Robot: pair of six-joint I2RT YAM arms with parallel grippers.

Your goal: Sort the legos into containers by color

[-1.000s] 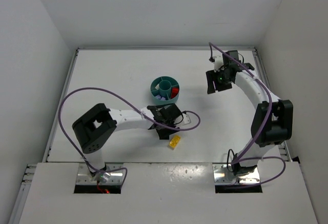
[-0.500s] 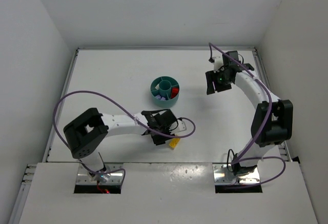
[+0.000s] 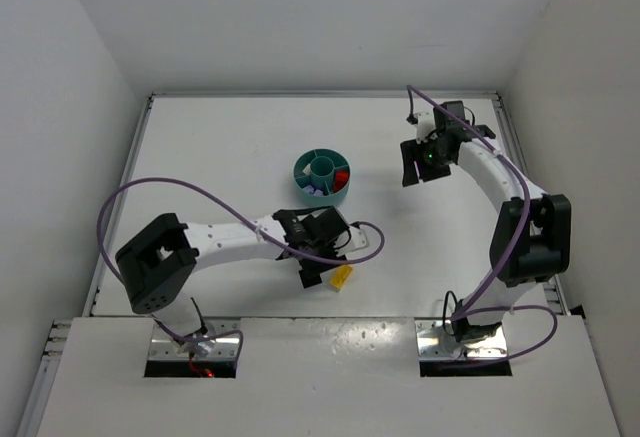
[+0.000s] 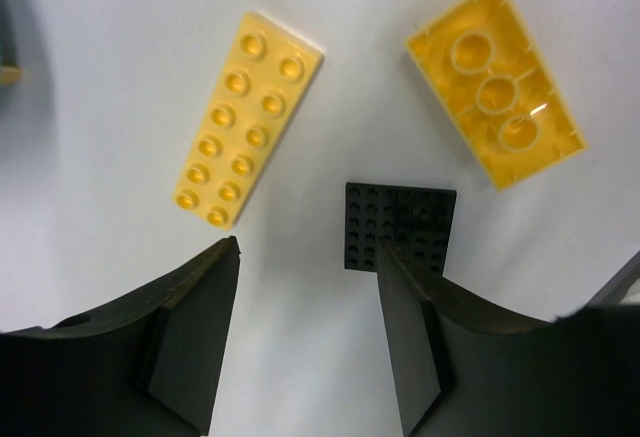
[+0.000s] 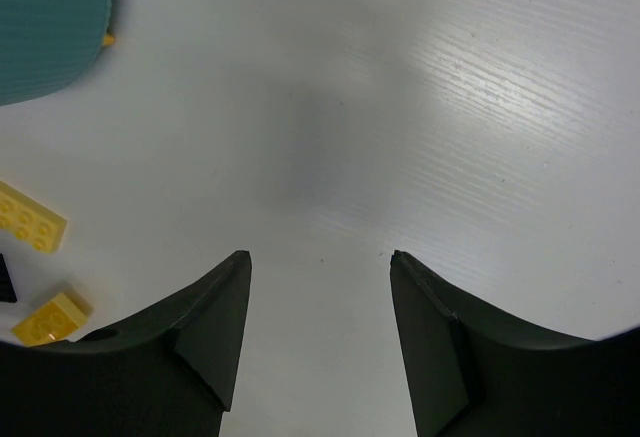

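Note:
The round teal dish point(image 3: 322, 179) stands mid-table; red pieces point(image 3: 342, 175) and pale purple pieces point(image 3: 317, 192) lie in its outer sections. My left gripper point(image 3: 320, 265) is open and empty, low over the table in front of the dish. In the left wrist view a flat yellow plate point(image 4: 248, 132), an upside-down yellow brick point(image 4: 494, 82) and a small black plate point(image 4: 400, 227) lie just beyond my open gripper point(image 4: 305, 257); the right fingertip point(image 4: 405, 297) overlaps the black plate. My right gripper point(image 3: 420, 162) is open and empty to the right of the dish.
The right wrist view shows bare white table between the open gripper point(image 5: 320, 257), the dish's edge point(image 5: 50, 17) at top left and the yellow plate point(image 5: 30, 219) and yellow brick point(image 5: 48, 319) at far left. White walls enclose the table.
My left arm has shifted slightly toward the near edge, raising its gripper a little over the yellow pieces. The right arm has barely moved.

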